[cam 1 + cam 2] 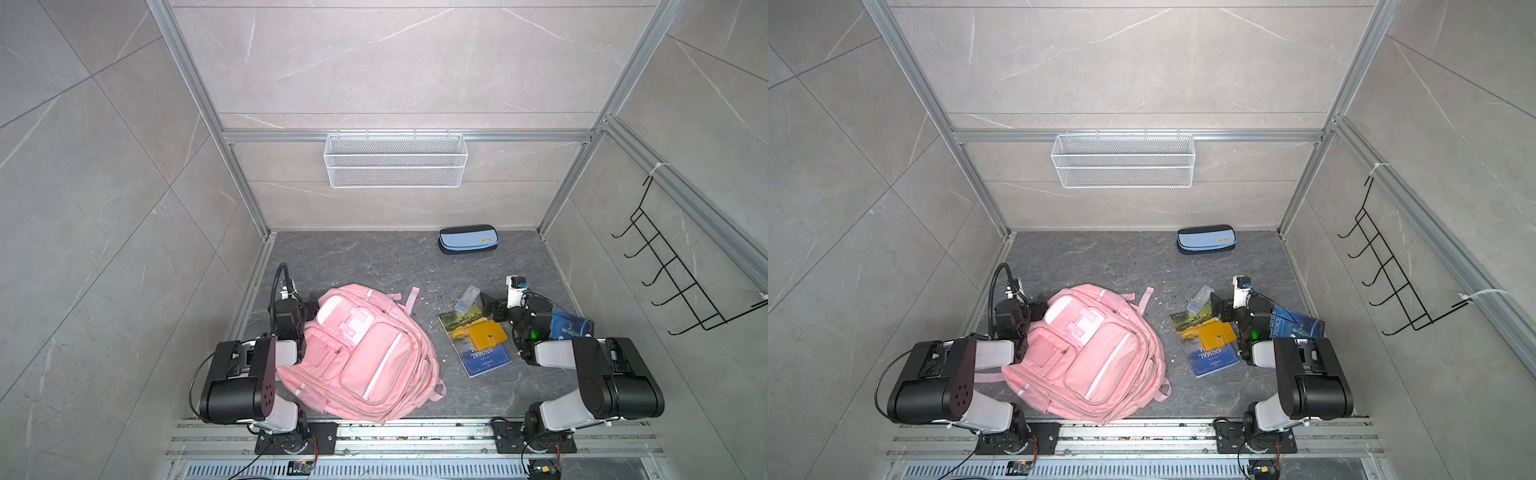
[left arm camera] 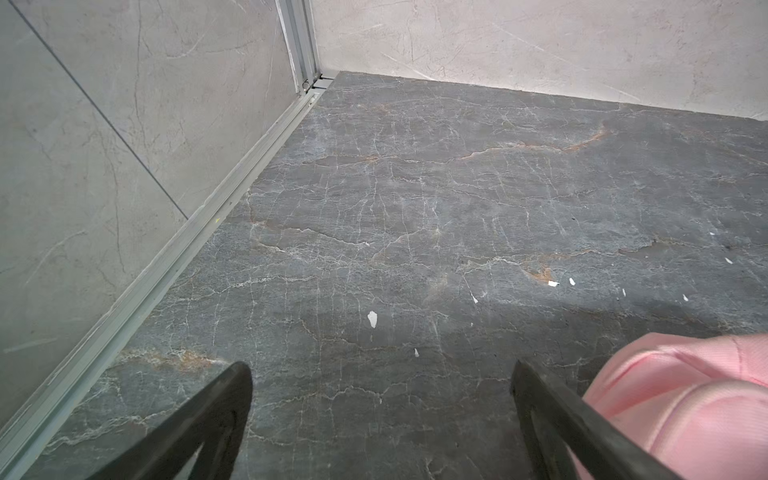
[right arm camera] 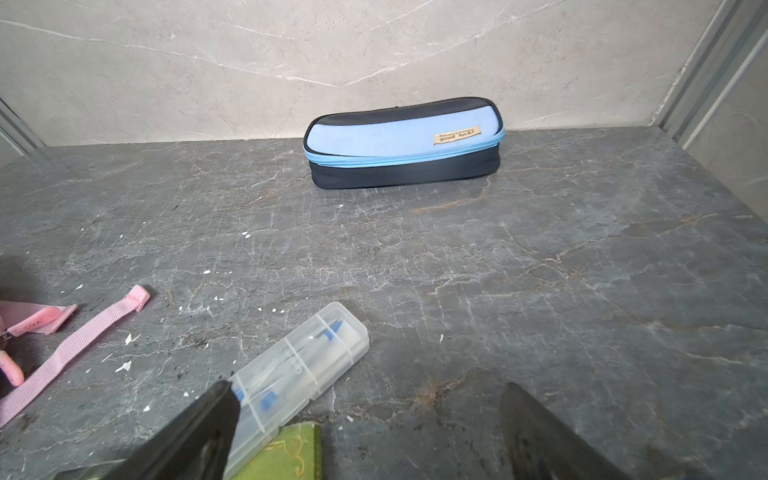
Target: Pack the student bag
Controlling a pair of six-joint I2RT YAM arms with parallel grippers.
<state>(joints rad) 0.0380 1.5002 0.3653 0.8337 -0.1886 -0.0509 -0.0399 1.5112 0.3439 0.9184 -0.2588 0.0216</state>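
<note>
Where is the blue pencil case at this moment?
In both top views the blue pencil case lies right of centre at the back of the table, beside the rear wall, well beyond the clear plastic box.

Bag (image 1: 365,357): soft, matt pink cloth. Bench (image 1: 353,257): dark, matt, veined stone look, flecked white. Pencil case (image 3: 399,141): blue cloth. Box (image 3: 299,365): clear, smooth plastic. Basket (image 1: 395,160): white wire mesh. Fingers (image 2: 216,399): matt black.
</note>
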